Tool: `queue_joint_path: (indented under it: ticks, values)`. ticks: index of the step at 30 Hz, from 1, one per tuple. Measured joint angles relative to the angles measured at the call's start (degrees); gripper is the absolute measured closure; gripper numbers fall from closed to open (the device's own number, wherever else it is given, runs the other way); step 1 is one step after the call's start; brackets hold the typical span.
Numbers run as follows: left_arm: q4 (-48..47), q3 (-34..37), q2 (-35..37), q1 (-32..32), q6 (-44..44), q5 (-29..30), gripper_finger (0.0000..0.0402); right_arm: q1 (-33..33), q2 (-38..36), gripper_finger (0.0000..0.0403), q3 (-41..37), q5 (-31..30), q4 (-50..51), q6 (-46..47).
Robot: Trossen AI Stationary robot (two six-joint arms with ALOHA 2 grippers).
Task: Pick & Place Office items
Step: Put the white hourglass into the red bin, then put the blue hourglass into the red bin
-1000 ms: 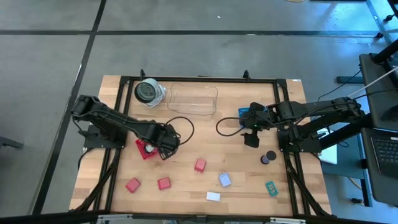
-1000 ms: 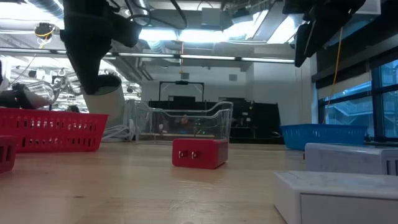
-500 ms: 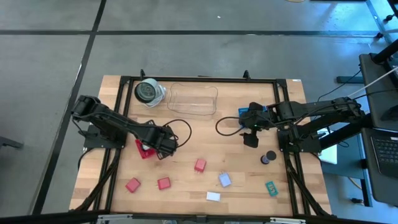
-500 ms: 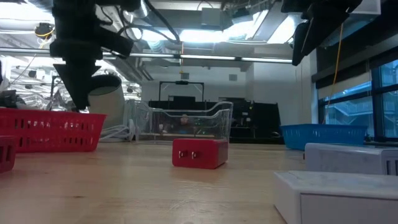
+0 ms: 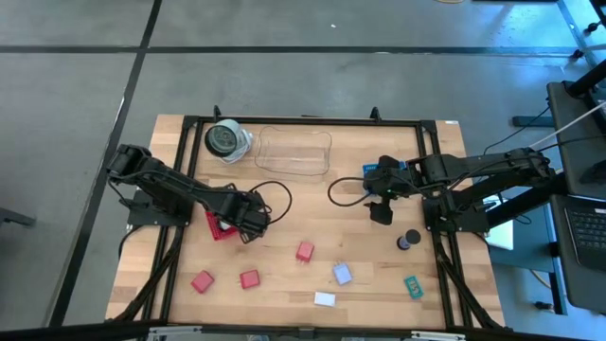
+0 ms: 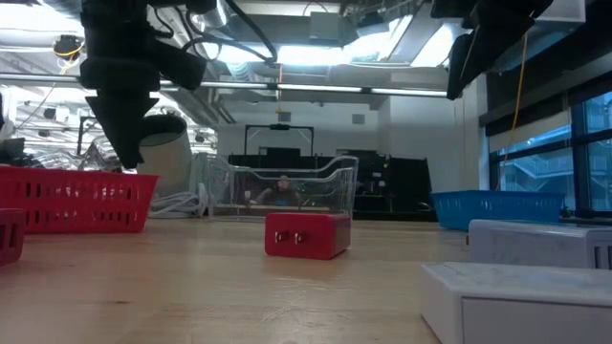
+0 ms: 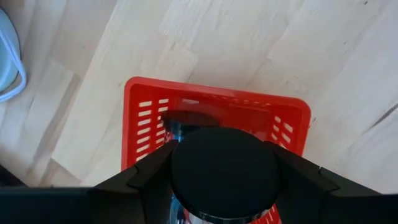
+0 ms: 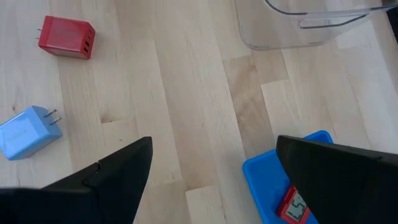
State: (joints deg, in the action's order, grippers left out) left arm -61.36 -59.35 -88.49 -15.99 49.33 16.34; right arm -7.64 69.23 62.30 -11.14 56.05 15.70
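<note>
While the left gripper (image 5: 248, 224) hangs over the red tray (image 5: 219, 230) in the high view, the right gripper (image 5: 381, 210) waits near the blue tray (image 5: 370, 171); red blocks (image 5: 305, 251) lie scattered on the table (image 5: 303, 204).

Left wrist view: the fingers (image 7: 140, 180) clasp a black cylinder (image 7: 224, 171) above the red tray.

Right wrist view: the fingers (image 8: 121, 171) stand spread with nothing between them; a pale blue cube (image 8: 28, 132) lies beyond.

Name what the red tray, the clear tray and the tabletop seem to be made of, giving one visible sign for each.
Red tray: probably moulded plastic, with even colour and slotted walls.
Clear tray: likely transparent plastic; the room shows through it and the rim glints.
Tabletop: pale wood, with grain and plank joints showing.
</note>
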Motion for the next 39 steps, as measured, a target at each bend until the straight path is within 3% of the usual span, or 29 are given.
queue_joint_path:
  ticks: [13,31,39]
  values:
    - [-0.05,0.00,0.00,-0.04,1.84,2.17,0.0184,0.00,0.02,0.0056,0.00,0.00,0.00,-0.07]
    - [0.02,-0.10,0.00,-0.02,1.30,0.70,0.0163,0.00,0.01,0.0056,0.00,0.02,0.02,-0.13]
    - [-0.38,-6.98,1.34,-0.02,-4.46,0.97,0.0168,-0.01,0.02,0.0056,0.00,0.02,0.02,-0.03]
